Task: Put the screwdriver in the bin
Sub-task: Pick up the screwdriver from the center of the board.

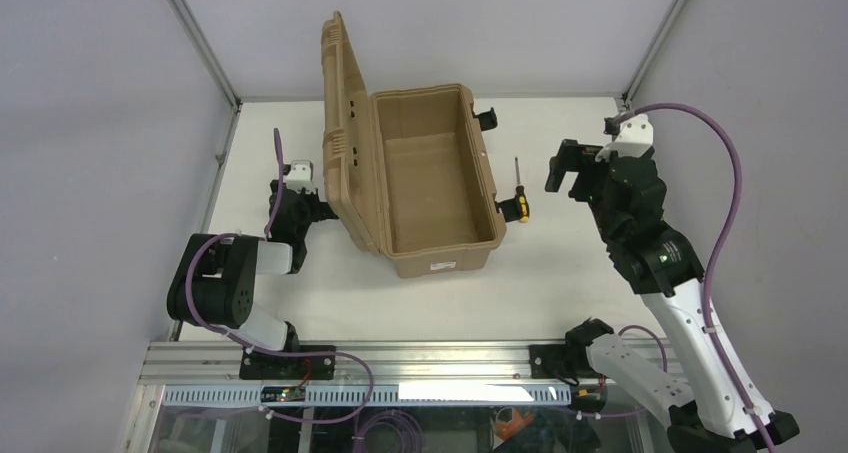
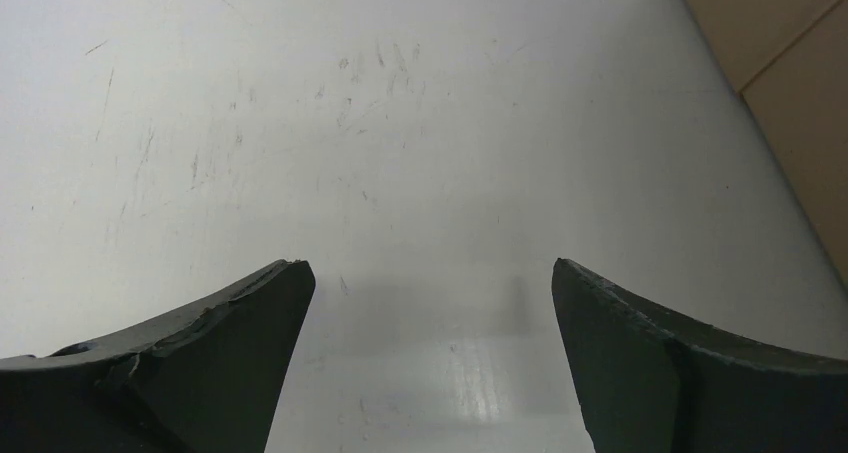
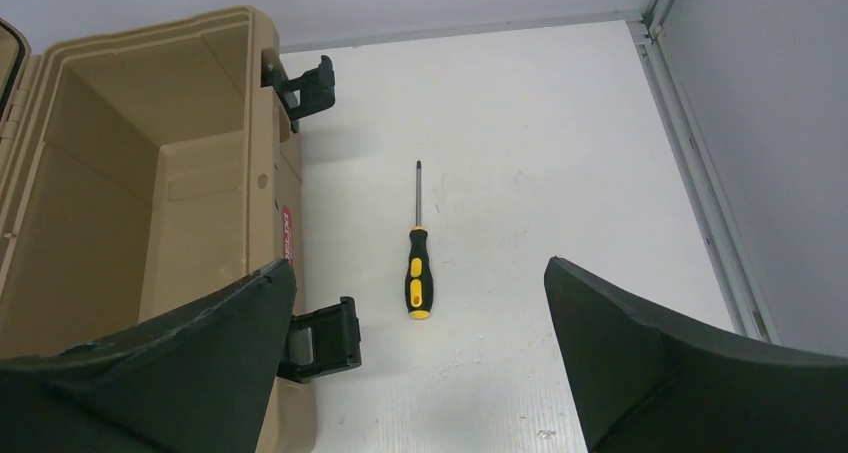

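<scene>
At the bin's (image 1: 440, 263) three o'clock, just beside a latch (image 1: 506, 210), the screwdriver (image 1: 520, 195) lies on the table (image 1: 570, 283). The right arm is raised and bent forward, the right gripper (image 1: 565, 173) spread wide and empty. The left gripper (image 2: 430, 268) is likewise wide, low at the bin's nine o'clock.

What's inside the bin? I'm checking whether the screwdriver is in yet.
Only bare tan floor and walls show inside the bin; the screwdriver lies outside on the table. The bin's near inner wall is hidden.

Tan bin (image 1: 410, 265) with black latches (image 3: 318, 85), yellow-and-black screwdriver (image 3: 418, 251) handle, white table (image 1: 570, 273).
</scene>
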Controlling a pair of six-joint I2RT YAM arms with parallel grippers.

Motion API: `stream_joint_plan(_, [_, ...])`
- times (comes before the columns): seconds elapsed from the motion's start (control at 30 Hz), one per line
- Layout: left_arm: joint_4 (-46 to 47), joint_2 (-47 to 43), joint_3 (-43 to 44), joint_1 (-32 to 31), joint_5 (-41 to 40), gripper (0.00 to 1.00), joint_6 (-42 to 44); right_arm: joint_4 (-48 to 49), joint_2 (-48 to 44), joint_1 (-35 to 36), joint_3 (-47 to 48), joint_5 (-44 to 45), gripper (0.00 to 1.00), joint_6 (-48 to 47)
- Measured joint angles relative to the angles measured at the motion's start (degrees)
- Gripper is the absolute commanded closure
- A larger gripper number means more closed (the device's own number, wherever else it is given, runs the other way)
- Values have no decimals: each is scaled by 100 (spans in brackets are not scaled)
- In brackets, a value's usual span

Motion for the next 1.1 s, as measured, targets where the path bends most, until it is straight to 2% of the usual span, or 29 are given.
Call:
stream_joint_plan(0.5, [2,0,0,0,2,1,0,17,564,0,238,22,1,26])
stream_joint_plan(0.83, [2,0,0,0,2,1,0,-487,1659,0,1766,28,1,92])
stream_joint_plan(1.1, [2,0,0,0,2,1,0,-1346,2809,0,2994,42,1,197])
